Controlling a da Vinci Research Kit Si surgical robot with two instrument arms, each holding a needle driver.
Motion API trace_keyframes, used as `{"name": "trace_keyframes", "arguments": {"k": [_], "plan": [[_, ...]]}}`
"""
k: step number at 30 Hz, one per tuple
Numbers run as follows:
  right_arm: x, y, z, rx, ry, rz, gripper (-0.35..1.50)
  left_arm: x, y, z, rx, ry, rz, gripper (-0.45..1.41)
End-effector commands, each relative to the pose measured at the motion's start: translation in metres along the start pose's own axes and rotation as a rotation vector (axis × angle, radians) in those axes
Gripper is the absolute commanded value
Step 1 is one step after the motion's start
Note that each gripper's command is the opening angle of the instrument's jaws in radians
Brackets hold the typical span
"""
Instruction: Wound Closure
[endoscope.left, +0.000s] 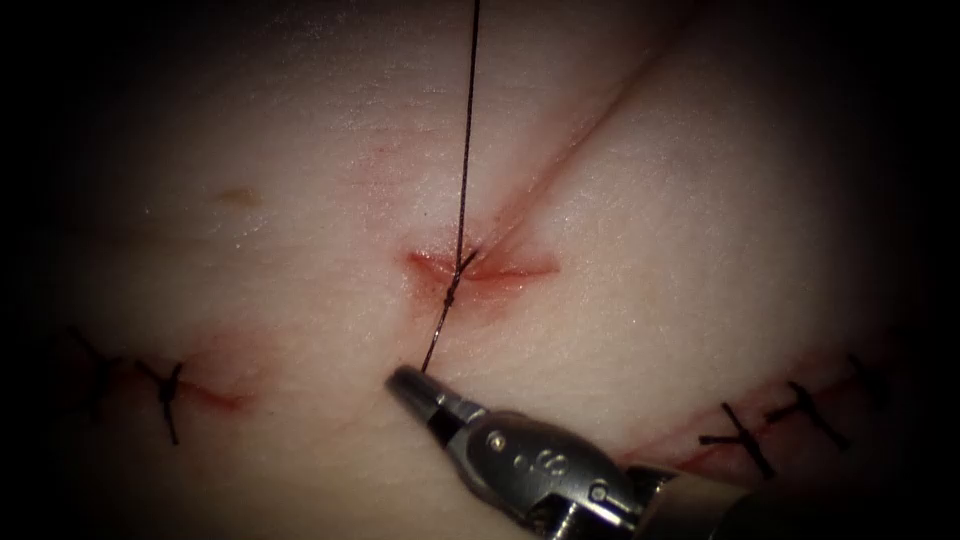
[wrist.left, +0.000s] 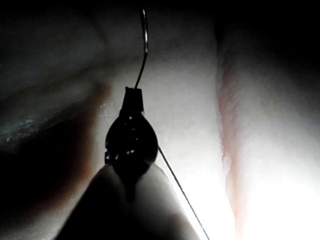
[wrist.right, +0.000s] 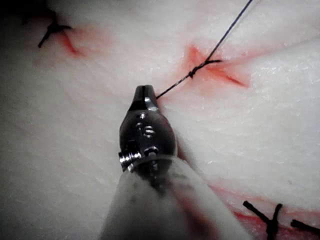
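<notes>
The cut (endoscope.left: 600, 110) runs from upper right down to a red-stained spot at the middle of the tissue (endoscope.left: 700, 250). There a knot (endoscope.left: 455, 285) sits on the wound. From it the thread (endoscope.left: 467, 130) goes taut and straight up out of the picture. A short tail leads down to my right tool (endoscope.left: 403, 377), which is shut on its end, just below and left of the knot. The right wrist view shows the same hold by the right tool (wrist.right: 145, 91) and the knot (wrist.right: 192, 72). My left tool (wrist.left: 134, 92) is shut on thread; a curved strand (wrist.left: 146, 40) rises from it and a taut strand (wrist.left: 182, 192) runs back.
Finished dark stitches lie at the lower left (endoscope.left: 170, 390) and lower right (endoscope.left: 745, 440) of the tissue, each on a red-stained line. Red fluid stains the tissue around the knot (endoscope.left: 500, 270). The stitches also appear in the right wrist view (wrist.right: 52, 30).
</notes>
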Motion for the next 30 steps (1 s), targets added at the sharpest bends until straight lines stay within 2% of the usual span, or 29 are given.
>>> {"name": "trace_keyframes", "arguments": {"k": [1,15,26,30], "plan": [[-0.001,-0.001,0.0005,0.009,-0.007,0.006,-0.35,-0.0004,0.0001,0.0008,-0.001,0.001,-0.001,-0.45],[-0.0027,-0.0026,0.0003,0.042,-0.032,0.024,-0.35,0.0,0.0,0.002,-0.007,0.011,0.004,-0.45],[-0.0022,-0.0024,0.0004,0.05,-0.031,0.035,-0.35,-0.0001,0.0001,0.0014,-0.027,0.01,0.005,-0.45],[-0.0013,-0.0017,0.0006,0.064,0.008,0.06,-0.35,-0.0005,0.0013,0.0002,-0.056,0.016,0.01,-0.45]]}}
